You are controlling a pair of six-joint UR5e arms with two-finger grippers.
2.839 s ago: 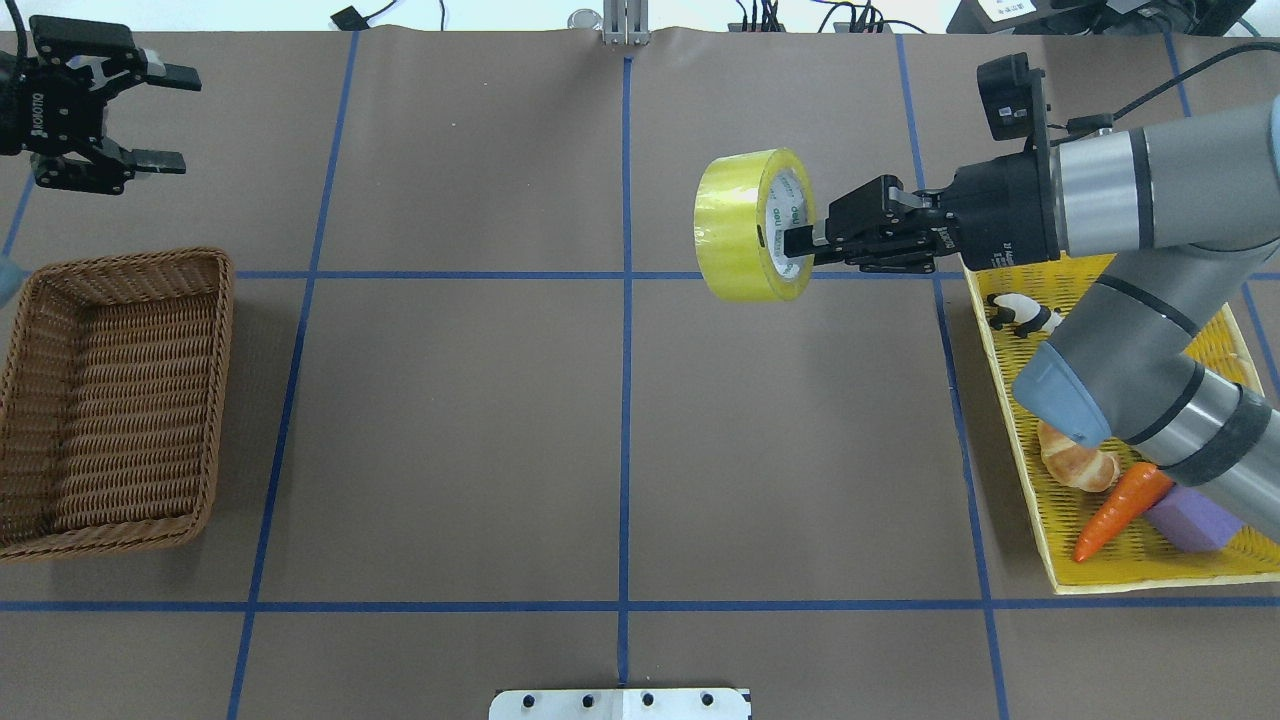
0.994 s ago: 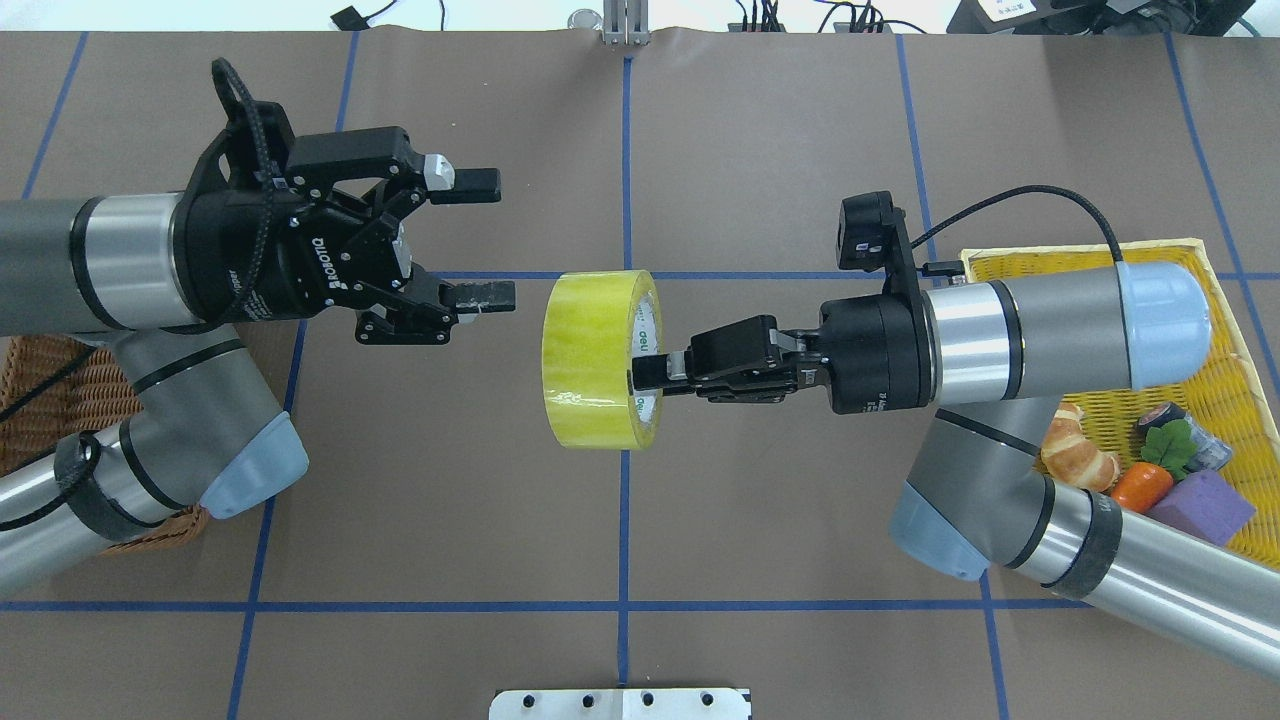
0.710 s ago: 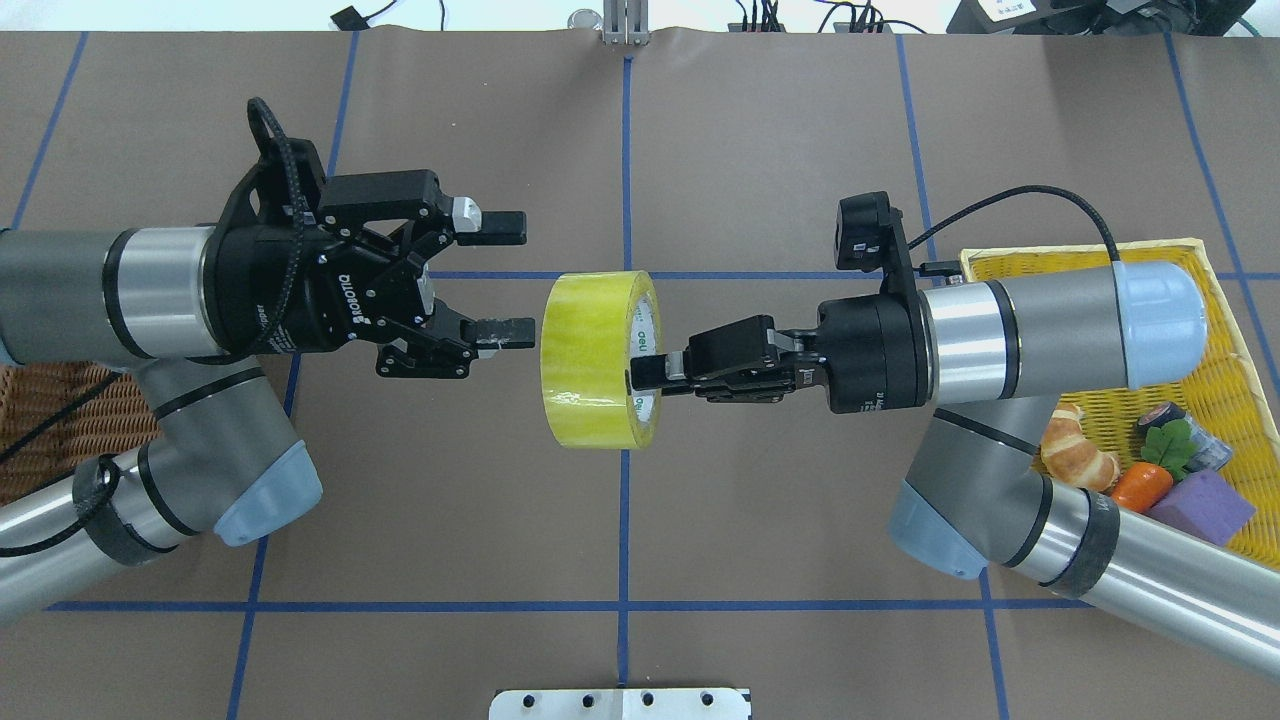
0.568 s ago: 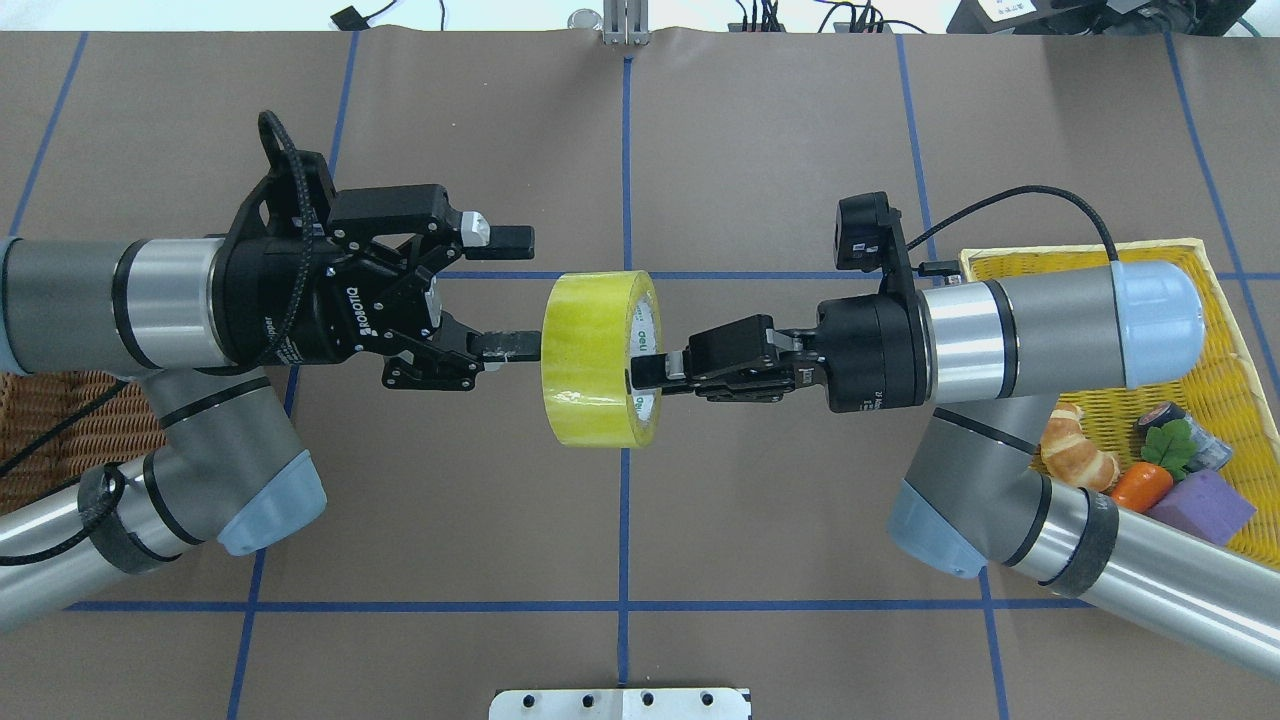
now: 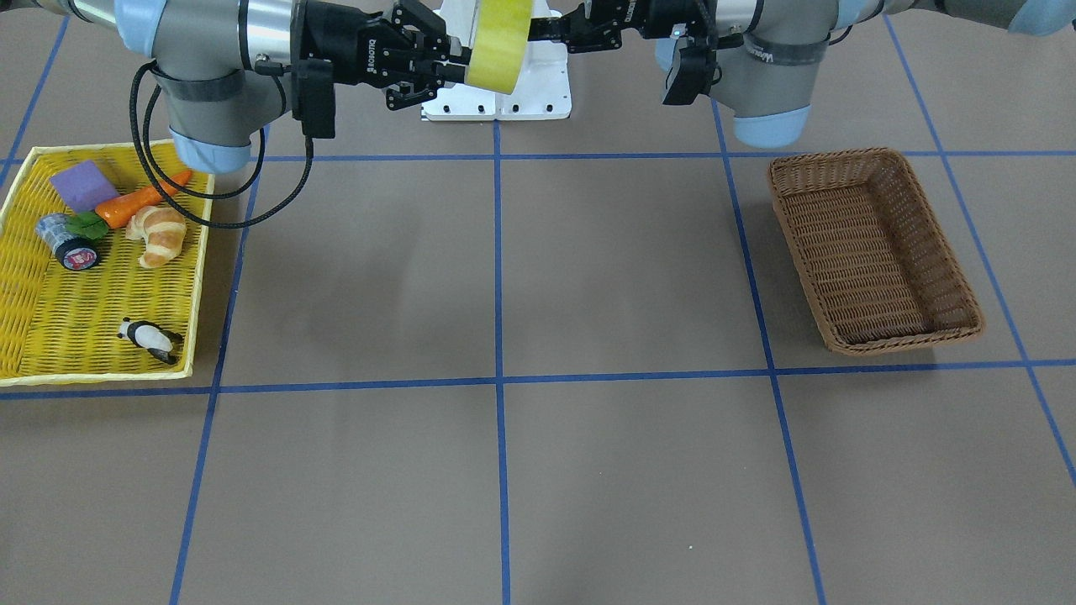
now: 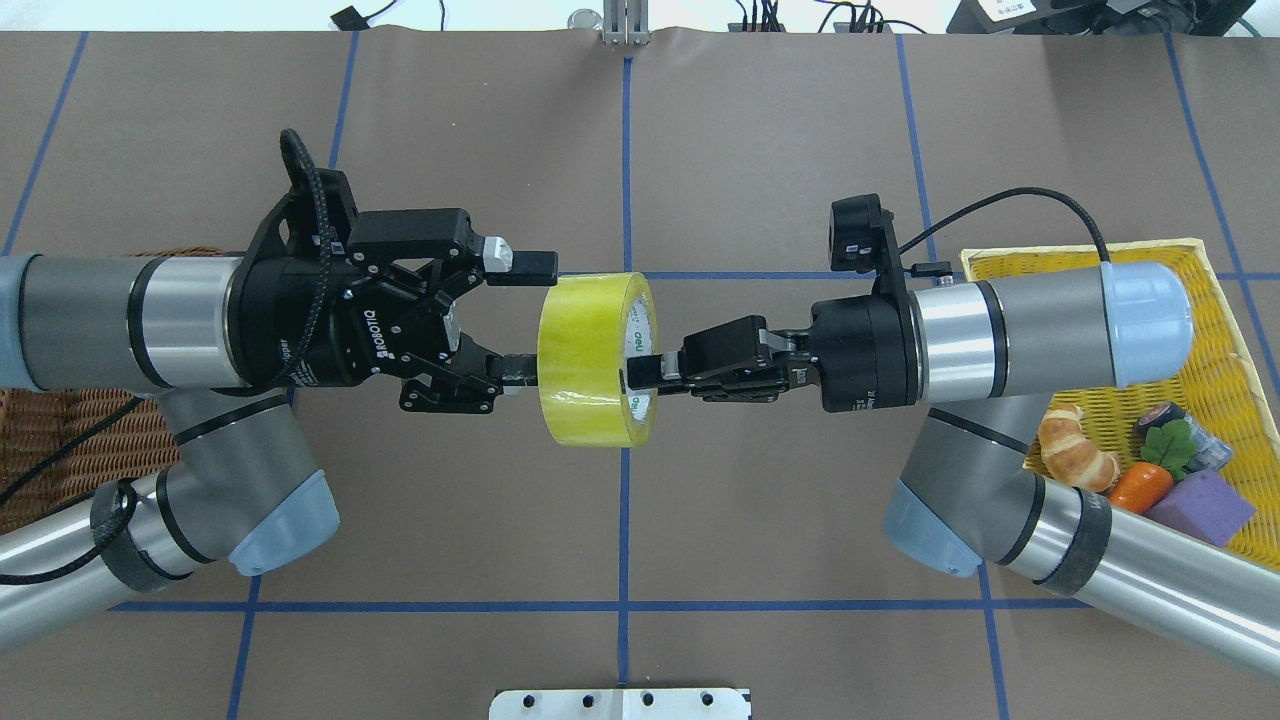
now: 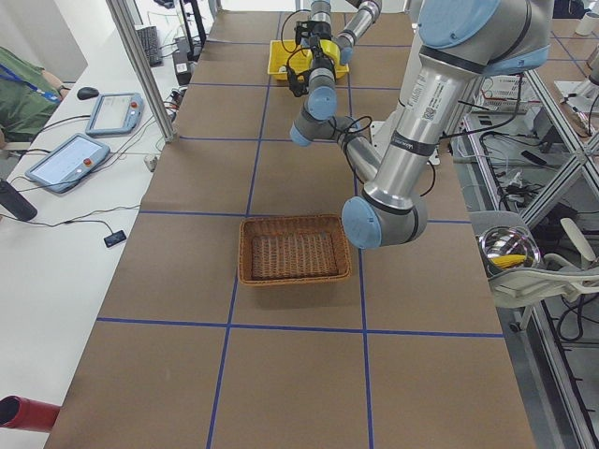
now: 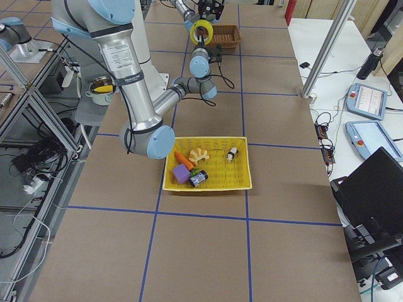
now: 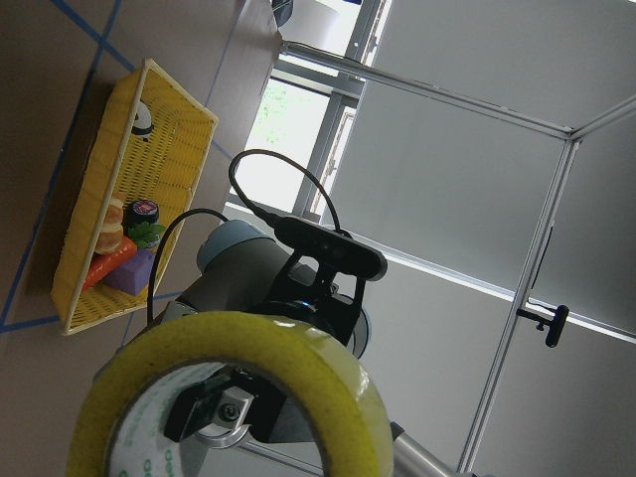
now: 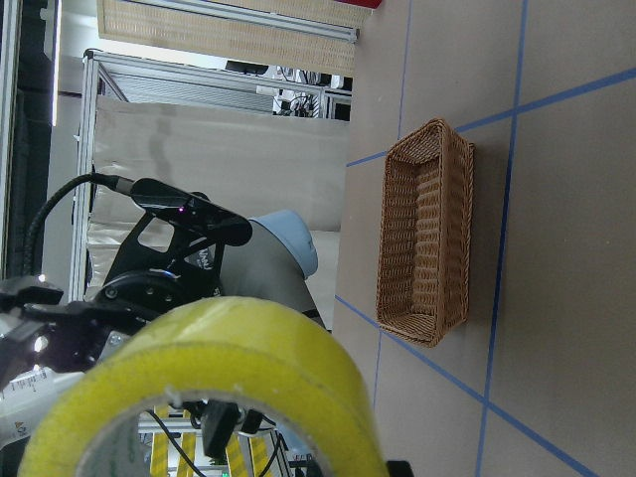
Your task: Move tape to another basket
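Observation:
The yellow-green tape (image 6: pixel 590 360) hangs on edge above the table's middle; it also shows in the front view (image 5: pixel 498 42). My right gripper (image 6: pixel 640 372) is shut on its wall from the right, one finger inside the core. My left gripper (image 6: pixel 533 318) is open at the roll's left side. Its upper finger is above the roll's top edge and its lower finger goes behind the roll at mid-height. The brown wicker basket (image 5: pixel 874 252) sits empty on my left, partly under the left arm in the overhead view (image 6: pixel 30 420). The lower left of both wrist views is filled by the tape (image 9: pixel 298 348) (image 10: pixel 229 358).
The yellow mesh tray (image 5: pixel 50 311) on my right holds a croissant (image 5: pixel 160 235), a carrot (image 5: pixel 139 202), a purple block (image 5: pixel 80 185), a black-ended silver cylinder (image 5: pixel 67 244) and a toy panda (image 5: pixel 150 338). A white mounting plate (image 6: pixel 620 703) sits at the table's near edge.
My left arm has moved right from the far left corner to the tape, and its open fingers now straddle the roll's upper wall. The right gripper carried the tape to the middle and holds it.

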